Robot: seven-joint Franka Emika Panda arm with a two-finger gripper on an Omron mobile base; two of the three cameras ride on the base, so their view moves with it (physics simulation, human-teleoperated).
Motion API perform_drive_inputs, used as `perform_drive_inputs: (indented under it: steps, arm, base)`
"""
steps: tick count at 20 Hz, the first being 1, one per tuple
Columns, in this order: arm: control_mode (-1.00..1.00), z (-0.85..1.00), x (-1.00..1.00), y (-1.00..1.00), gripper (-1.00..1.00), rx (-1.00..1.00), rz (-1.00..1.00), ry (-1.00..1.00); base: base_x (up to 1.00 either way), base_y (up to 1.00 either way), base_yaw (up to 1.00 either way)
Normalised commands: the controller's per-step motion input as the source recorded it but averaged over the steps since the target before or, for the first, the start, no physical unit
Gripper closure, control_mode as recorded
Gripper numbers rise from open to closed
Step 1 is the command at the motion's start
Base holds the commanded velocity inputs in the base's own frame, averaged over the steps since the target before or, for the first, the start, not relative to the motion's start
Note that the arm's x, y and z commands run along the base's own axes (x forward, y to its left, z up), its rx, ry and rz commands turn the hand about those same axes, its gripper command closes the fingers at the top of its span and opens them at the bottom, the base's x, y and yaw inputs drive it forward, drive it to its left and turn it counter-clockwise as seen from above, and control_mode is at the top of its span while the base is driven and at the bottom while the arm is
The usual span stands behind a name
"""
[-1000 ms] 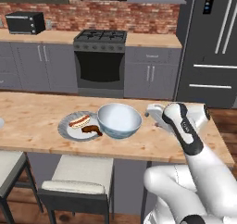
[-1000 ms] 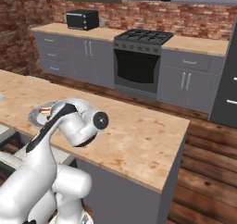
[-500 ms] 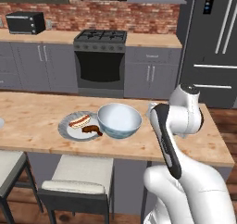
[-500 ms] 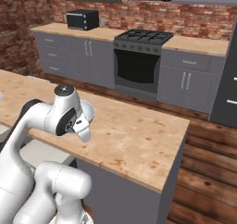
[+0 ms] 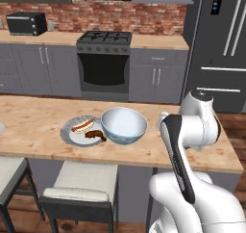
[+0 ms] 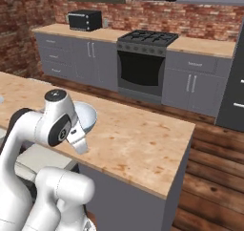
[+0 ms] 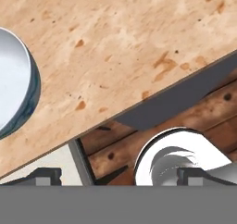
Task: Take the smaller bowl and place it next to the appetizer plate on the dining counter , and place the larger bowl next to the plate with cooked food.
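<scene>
1. The larger bowl (image 5: 124, 125) is seen pale white inside, with a blue-green painted pattern outside.
2. The plate with cooked food (image 5: 72, 133) is rendered grey-white; a reddish sausage in a pale bun (image 5: 82, 126) and a dark brown meat piece (image 5: 95, 136) are carried on it.
3. The dining counter (image 5: 33, 126) is topped in light, speckled, marbled wood.
4. The stool (image 5: 80, 184) is cushioned cream on a dark grey frame.

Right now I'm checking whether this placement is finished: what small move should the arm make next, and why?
Probably keep lifting clear. The larger bowl sits on the dining counter, touching the plate with cooked food, and the gripper is open, holding nothing.
</scene>
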Motion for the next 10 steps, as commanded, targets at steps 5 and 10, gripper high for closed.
perform_drive_inputs:
  steps: [5,10]
  arm:
    - [-1.00,0.00,-0.03,0.00,-1.00,-0.06,-0.01,0.00]
    - [1.00,0.00,-0.03,0.00,-1.00,-0.01,-0.01,0.00]
  base:
    - [0.00,0.00,0.00]
    - [-0.38,-0.04,-0.25]
